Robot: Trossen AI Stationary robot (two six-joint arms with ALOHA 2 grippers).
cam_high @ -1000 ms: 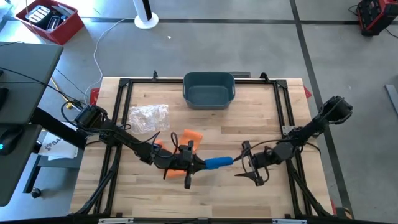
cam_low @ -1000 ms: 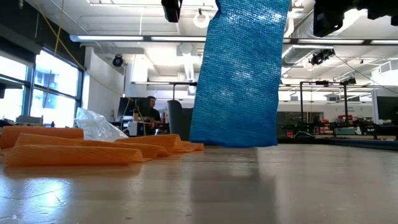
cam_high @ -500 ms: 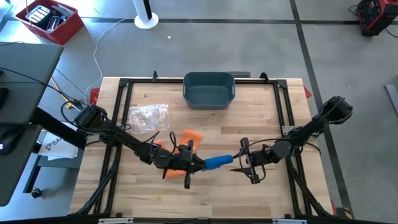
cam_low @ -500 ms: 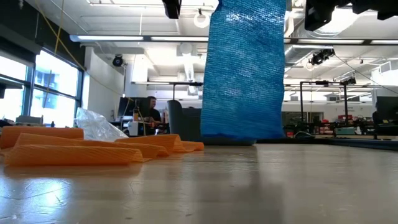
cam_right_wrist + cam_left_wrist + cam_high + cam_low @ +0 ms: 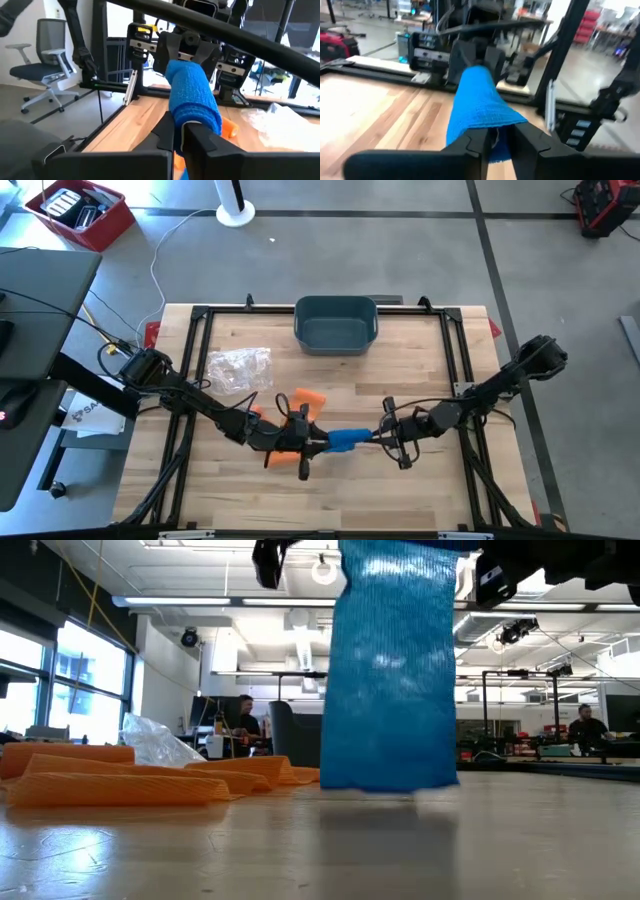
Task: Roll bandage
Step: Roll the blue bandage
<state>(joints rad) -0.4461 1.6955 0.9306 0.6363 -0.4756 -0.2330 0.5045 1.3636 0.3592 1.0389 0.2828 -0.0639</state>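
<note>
While the blue bandage (image 5: 343, 441) hangs stretched between the 2 arms at the middle of the tabletop (image 5: 430, 350), both claws face each other across it! The left claw (image 5: 312, 439) has 1 end, the right claw (image 5: 384, 437) has the other, and the roll spans the short gap between them, lifted so the tail's lower edge sits just at the wood in the low view. That looks deliberate: holding it taut from both ends should keep the roll straight, so a turn of either wrist winds it evenly instead of bunching.

Look at the left wrist view: the fingers (image 5: 470, 145) sit close together, with the blue cloth pinched in the narrow slot between them. Over on the right wrist view, the right claw's fingers (image 5: 197, 135) are closed almost completely, clamped on the other end of the bandage (image 5: 192, 97), and the left claw shows beyond, gripping the far end.

Behind the left claw lies a heap of orange bandage (image 5: 300, 402), loose on the wood, with a crumpled clear wrapper (image 5: 238, 368) further back toward the left arm. The blue bin (image 5: 336, 322) waits at the far edge, well apart from the action. My read: rolling is well under way, with a loose tail still hanging down.
</note>
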